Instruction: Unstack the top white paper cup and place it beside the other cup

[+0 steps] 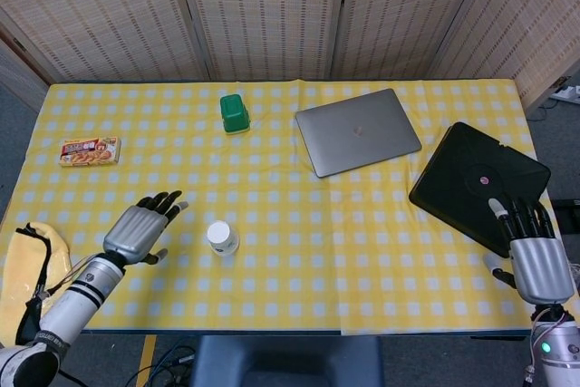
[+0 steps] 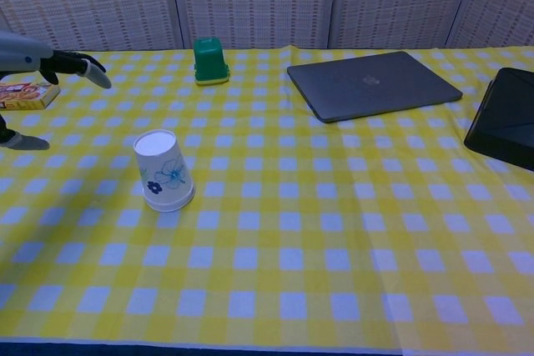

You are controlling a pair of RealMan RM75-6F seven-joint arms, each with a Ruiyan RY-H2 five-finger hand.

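A white paper cup stack with a blue flower print stands upside down on the yellow checked table, near the front left. My left hand hovers open just left of the cup, fingers spread toward it, not touching. My right hand is open at the table's front right edge, fingers extended over the corner of a black case; the chest view does not show it. No second separate cup is visible.
A green container sits at the back centre. A grey closed laptop lies right of it. A black case is at the right. A snack box lies at the left.
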